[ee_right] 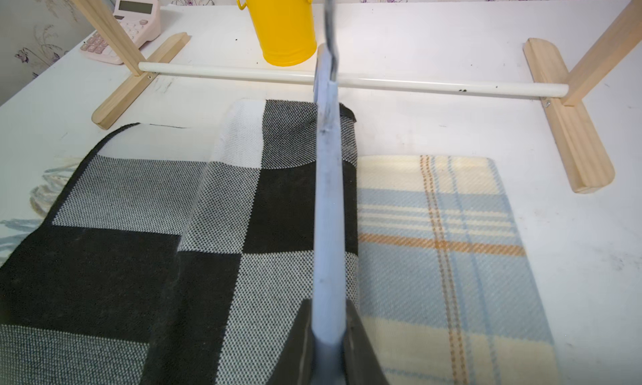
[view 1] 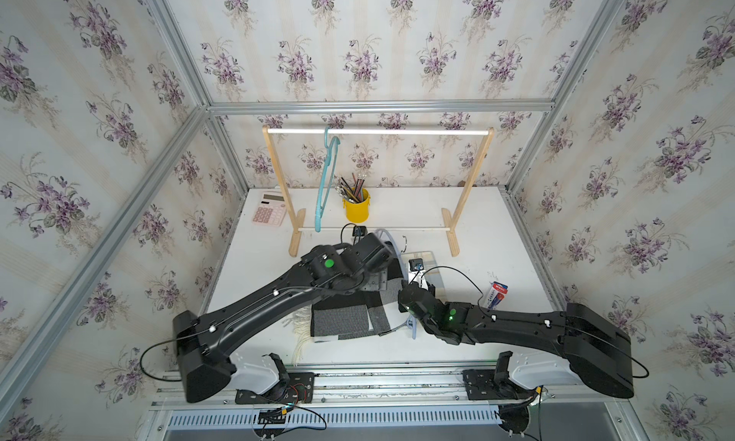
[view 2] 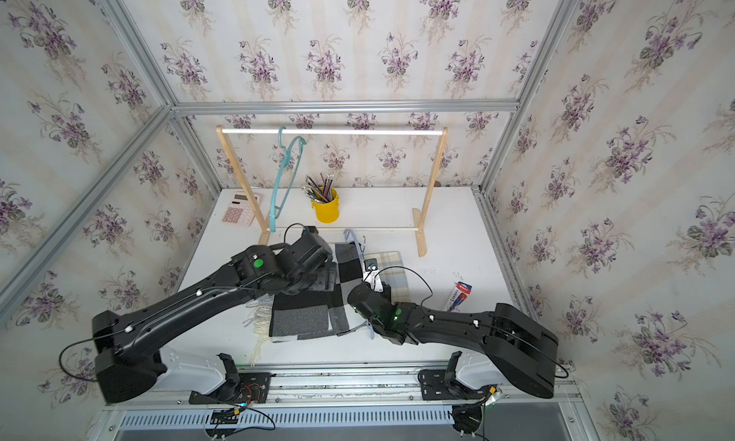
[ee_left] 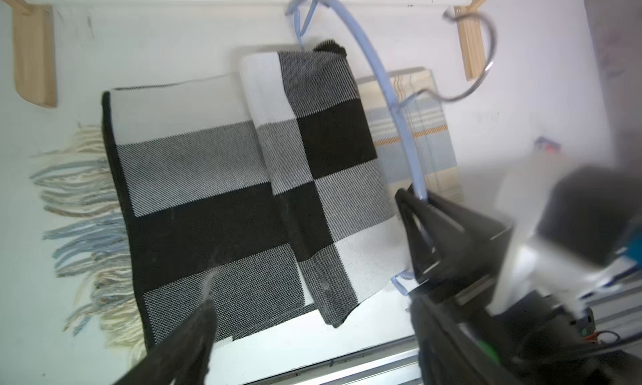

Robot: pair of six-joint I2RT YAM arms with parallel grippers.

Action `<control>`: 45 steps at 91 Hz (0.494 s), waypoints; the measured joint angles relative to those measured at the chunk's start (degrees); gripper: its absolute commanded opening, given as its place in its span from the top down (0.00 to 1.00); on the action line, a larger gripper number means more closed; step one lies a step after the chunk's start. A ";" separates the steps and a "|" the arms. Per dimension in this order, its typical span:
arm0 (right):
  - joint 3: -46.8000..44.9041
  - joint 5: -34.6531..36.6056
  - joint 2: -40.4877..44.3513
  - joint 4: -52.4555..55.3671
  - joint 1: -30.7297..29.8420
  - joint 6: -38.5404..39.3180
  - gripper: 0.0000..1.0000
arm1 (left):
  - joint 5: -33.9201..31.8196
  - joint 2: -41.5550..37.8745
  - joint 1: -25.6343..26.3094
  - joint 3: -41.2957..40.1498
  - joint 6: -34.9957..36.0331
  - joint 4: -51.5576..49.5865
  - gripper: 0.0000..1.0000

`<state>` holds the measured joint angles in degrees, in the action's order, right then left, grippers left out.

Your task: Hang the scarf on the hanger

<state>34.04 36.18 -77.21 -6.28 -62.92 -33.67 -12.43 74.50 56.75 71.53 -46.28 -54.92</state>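
1. The right tool is clenched on one arm of the pale blue hanger and holds the frame on edge just above the worktop. I judge that this grip steadies the frame so the cloth can ride on its lower bar.
2. The left tool is released. Its fingers are spread above the checked scarf and pinch nothing, so I judge it is free to take a fresh hold.
3. The scarf lies flat on the worktop between the two arms, in front of the wooden rack. Its far right part overlaps a plaid cloth.
4. The broad folded part of the scarf runs left to right, and the plaid cloth's fringe points to the rig's left. A narrower folded band lies over this part, with its long axis running from the near edge toward the rack's base rail.
5. In the left wrist view, the hanger's lower bar goes under the far end of that band and comes out at the near end. From this I read the band as already lying along the bar.
6. The hanger's long axis lies parallel to the band, and its wire hook curls toward the rig's right.
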 measured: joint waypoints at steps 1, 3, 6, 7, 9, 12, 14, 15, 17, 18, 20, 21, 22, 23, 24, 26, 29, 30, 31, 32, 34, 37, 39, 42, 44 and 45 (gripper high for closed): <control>-0.09 -0.09 0.09 -0.09 0.09 -0.09 1.00 | 0.28 -0.79 0.00 -1.44 -0.15 0.70 0.21; -0.24 -0.39 0.22 -0.22 0.22 -0.50 1.00 | 0.79 -2.60 -0.04 -5.09 -0.63 2.71 0.22; -0.42 -0.94 0.37 -0.33 0.44 -0.72 1.00 | 1.73 -4.98 -0.37 -10.54 -1.62 6.19 0.25; -0.44 -0.94 0.39 -0.37 0.52 -0.81 1.00 | 2.21 -5.62 -0.59 -12.33 -2.03 7.39 0.26; -0.48 -1.09 0.44 -0.37 0.68 -0.87 1.00 | 2.93 -6.49 -1.03 -15.23 -2.69 9.44 0.27; -0.59 -1.33 0.44 -0.52 0.81 -1.01 1.00 | 4.13 -7.19 -1.84 -18.75 -3.67 12.68 0.29; -0.63 -1.46 0.44 -0.68 0.85 -1.16 1.00 | 5.03 -7.23 -2.56 -20.85 -4.37 15.13 0.30; -0.63 -1.55 0.44 -0.74 0.87 -1.22 1.00 | 5.49 -7.15 -2.95 -21.90 -4.70 16.48 0.30; -0.66 -1.75 0.42 -0.85 0.94 -1.31 1.00 | 6.21 -6.69 -3.67 -23.23 -5.11 18.62 0.31; -0.68 -1.79 0.42 -0.92 0.96 -1.31 1.00 | 6.56 -6.32 -4.04 -23.85 -5.29 19.89 0.32; -0.70 -1.99 0.35 -1.16 0.96 -1.42 1.00 | 7.17 -5.53 -4.76 -24.59 -5.64 21.86 0.34; -0.70 -2.08 0.35 -1.18 0.96 -1.51 1.00 | 7.39 -5.22 -5.01 -24.79 -5.84 22.58 0.35; -0.70 -2.16 0.33 -1.22 0.96 -1.60 1.00 | 7.76 -4.61 -5.40 -25.03 -6.10 23.76 0.36; -0.70 -2.21 0.31 -1.25 0.96 -1.77 1.00 | 8.11 -4.02 -5.81 -25.16 -6.40 24.87 0.37; -0.72 -2.25 0.31 -1.29 0.96 -1.90 1.00 | 8.26 -3.63 -6.08 -25.22 -6.47 25.57 0.38; -0.76 -2.38 0.31 -1.40 0.96 -1.92 1.00 | 8.76 -2.47 -6.78 -25.29 -6.45 27.28 0.41; -0.83 -2.45 0.31 -1.51 0.98 -1.95 1.00 | 9.90 -0.59 -7.96 -25.20 -6.49 30.03 0.43; -0.85 -2.47 0.31 -1.55 1.01 -1.97 1.00 | 10.34 0.15 -8.37 -25.14 -6.49 30.99 0.44; -0.85 -2.54 0.31 -1.55 1.01 -2.05 1.00 | 10.56 0.68 -8.68 -25.07 -6.49 31.56 0.44; -0.87 -2.54 0.31 -1.55 1.01 -2.19 1.00 | 10.91 1.42 -9.14 -24.94 -6.51 32.35 0.44; -0.87 -2.56 0.31 -1.55 1.01 -2.27 1.00 | 11.37 2.69 -9.79 -24.70 -6.51 33.55 0.46; -0.92 -2.58 0.33 -1.57 1.01 -2.29 1.00 | 12.04 4.42 -10.71 -24.26 -6.54 34.75 0.49; -0.96 -2.58 0.33 -1.60 1.01 -2.32 1.00 | 12.50 5.66 -11.32 -23.82 -6.80 35.43 0.50; -0.96 -2.60 0.35 -1.57 1.01 -2.34 1.00 | 13.16 7.82 -12.22 -23.06 -6.86 36.54 0.52; -0.96 -2.60 0.37 -1.57 1.03 -2.34 1.00 | 13.68 9.14 -12.74 -22.56 -6.84 37.05 0.52; -0.96 -2.62 0.37 -1.57 1.03 -2.34 1.00 | 14.03 9.81 -13.03 -22.25 -6.84 37.22 0.52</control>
<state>33.08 33.56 -76.84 -7.86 -61.89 -36.01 1.61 84.31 43.72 49.28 -53.12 -17.69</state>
